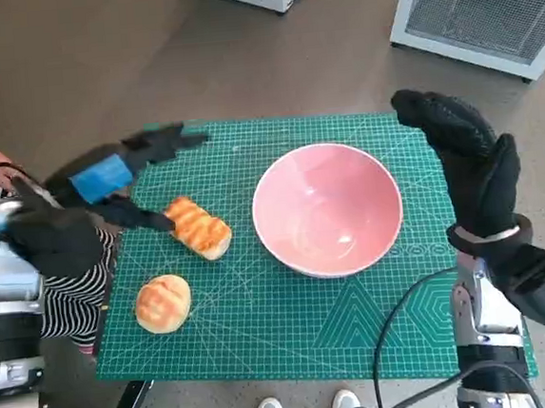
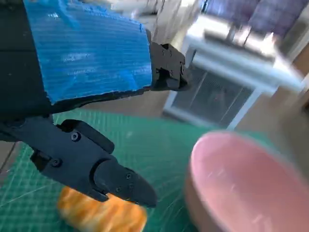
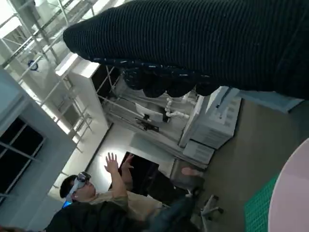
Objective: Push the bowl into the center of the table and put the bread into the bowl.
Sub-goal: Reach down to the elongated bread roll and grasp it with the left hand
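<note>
1. Left robot hand (image 1: 117, 175) hovering at left-centre of head frame, over the mat's left edge, blue-taped back up, fingers apart, grasping nothing. One finger (image 1: 140, 216) reaching toward the long bread (image 1: 198, 227), tip just beside or touching its near end; cannot tell which. Probably lined up for a pinch, not yet closed.
2. Left wrist view: same black fingers (image 2: 91, 169) spread w/ the bread (image 2: 104, 212) blurred below them at bottom left, bowl (image 2: 236, 183) at lower right. Open stance suits straddling the loaf before closing.
3. Right robot hand (image 1: 464, 154) at right of head frame, gloved, raised near the bowl's right rim (image 1: 391, 194), fingers extended, holding nothing. Contact w/ rim not clear. Flat upright pose reads as a pushing paddle or a guard to stop the bowl sliding.
4. Pink bowl sitting upright, empty, right of frame centre on the green cutting mat (image 1: 293, 326) covering the desk; roughly mid-mat already, so push step judged mostly done.
5. Second, round bread (image 1: 163, 303) lower left on the mat, apart from the long one, untouched.
6. Right wrist view: glove (image 3: 203, 43) across the top, a person w/ raised hands at lower left, sliver of bowl rim at right edge.
7. Risk: loaf rolling away under a one-sided touch.
</note>
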{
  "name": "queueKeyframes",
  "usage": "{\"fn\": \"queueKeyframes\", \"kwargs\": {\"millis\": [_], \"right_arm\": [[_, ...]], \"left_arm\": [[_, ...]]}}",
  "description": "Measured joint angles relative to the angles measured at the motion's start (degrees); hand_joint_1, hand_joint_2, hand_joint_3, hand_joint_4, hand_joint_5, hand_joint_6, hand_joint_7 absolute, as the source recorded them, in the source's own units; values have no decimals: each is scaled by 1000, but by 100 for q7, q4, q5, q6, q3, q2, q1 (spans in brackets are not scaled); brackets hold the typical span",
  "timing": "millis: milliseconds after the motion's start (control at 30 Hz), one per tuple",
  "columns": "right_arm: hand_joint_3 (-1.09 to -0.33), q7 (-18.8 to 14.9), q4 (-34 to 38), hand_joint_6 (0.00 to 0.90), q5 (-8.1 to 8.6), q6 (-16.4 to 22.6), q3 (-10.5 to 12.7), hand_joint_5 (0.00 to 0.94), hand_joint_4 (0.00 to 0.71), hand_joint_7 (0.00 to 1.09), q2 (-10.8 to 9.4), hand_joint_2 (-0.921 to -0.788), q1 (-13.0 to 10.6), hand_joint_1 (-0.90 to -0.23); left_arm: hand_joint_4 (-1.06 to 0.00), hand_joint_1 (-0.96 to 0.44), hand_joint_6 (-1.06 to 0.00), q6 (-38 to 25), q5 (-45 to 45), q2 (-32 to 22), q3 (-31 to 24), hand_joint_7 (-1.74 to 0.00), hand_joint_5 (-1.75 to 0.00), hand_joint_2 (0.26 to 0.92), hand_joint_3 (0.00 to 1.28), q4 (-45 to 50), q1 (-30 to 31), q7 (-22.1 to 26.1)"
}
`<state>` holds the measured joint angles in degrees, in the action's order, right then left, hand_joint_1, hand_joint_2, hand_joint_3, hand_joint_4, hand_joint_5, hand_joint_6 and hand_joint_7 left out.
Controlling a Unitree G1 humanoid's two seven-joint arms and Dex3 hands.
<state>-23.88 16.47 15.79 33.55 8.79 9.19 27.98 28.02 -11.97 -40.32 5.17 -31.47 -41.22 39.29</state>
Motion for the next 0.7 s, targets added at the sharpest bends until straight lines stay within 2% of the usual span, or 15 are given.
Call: {"fn": "queueKeyframes", "kwargs": {"millis": [367, 700], "right_arm": [[-673, 0, -94, 101, 0, -55, 3, 14, 159, 403, 1, -921, -121, -665], [-671, -1, -115, 101, 26, -93, 20, 13, 163, 406, 10, -921, -192, -665]], "left_arm": [[-154, 28, -325, 21, -687, 25, 576, -20, -1, 722, 2, -593, -232, -84], [-146, -33, -324, 16, -1358, 173, 1084, -6, 0, 726, 3, -1351, -570, -493]]}}
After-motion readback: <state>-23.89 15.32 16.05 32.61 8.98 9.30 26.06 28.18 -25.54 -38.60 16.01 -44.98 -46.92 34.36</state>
